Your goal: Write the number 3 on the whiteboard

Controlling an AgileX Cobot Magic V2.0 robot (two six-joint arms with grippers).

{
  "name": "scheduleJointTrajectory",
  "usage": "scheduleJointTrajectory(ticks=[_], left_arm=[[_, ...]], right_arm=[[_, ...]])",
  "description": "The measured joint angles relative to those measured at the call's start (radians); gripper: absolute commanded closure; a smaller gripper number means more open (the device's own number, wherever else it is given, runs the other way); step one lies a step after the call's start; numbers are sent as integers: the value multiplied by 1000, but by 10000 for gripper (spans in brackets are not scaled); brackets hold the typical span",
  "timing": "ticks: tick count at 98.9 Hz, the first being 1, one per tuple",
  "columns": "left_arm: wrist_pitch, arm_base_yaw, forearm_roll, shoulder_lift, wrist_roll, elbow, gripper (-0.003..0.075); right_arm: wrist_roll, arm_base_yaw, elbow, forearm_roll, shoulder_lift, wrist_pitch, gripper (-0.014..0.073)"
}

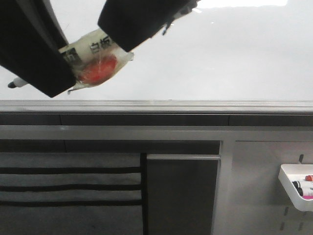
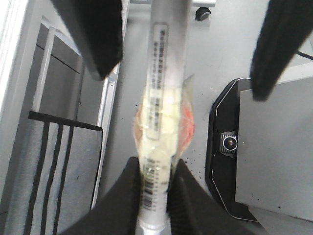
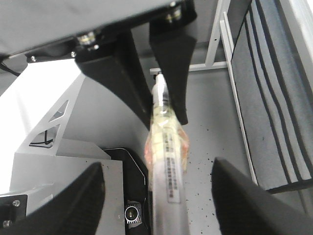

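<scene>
The whiteboard [image 1: 220,54] fills the upper front view, glossy white, with a grey lower rail [image 1: 195,105]. No digit 3 shows on it. My left gripper [image 1: 58,73] is shut on a marker [image 1: 98,58] wrapped in clear plastic with a red patch. The marker's dark tip [image 1: 12,84] sticks out to the left in front of the board. In the left wrist view the left gripper [image 2: 154,191] clamps the marker barrel [image 2: 164,98]. My right gripper [image 3: 168,196] is open, its fingers wide apart on either side of the marker's other end [image 3: 168,166], not touching it.
A white tray [image 1: 296,186] with markers hangs on the grey pegboard panel [image 1: 254,196] at lower right. A dark striped panel [image 1: 68,186] and a dark door [image 1: 181,196] lie below the rail. The robot base with a camera [image 2: 229,143] is beneath the grippers.
</scene>
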Motion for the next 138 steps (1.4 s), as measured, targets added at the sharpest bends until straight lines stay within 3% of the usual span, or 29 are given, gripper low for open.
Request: scheduleJointTrajectory(ticks=[42, 64, 90, 113, 128, 138], left_arm=[[-62, 0, 0, 0, 2, 0, 738], [-63, 0, 0, 0, 2, 0, 738], [-63, 0, 0, 0, 6, 0, 738], [-60, -2, -2, 0, 13, 0, 738], [-58, -2, -2, 0, 19, 0, 737], [-58, -2, -2, 0, 19, 0, 657]], right_arm=[[-10, 4, 0, 2, 0, -31, 196], [-14, 4, 0, 3, 0, -35, 347], [-16, 4, 0, -3, 2, -42, 401], [-17, 4, -2, -13, 2, -52, 568], [-18, 4, -2, -13, 2, -50, 601], [-20, 4, -2, -13, 2, -50, 601]])
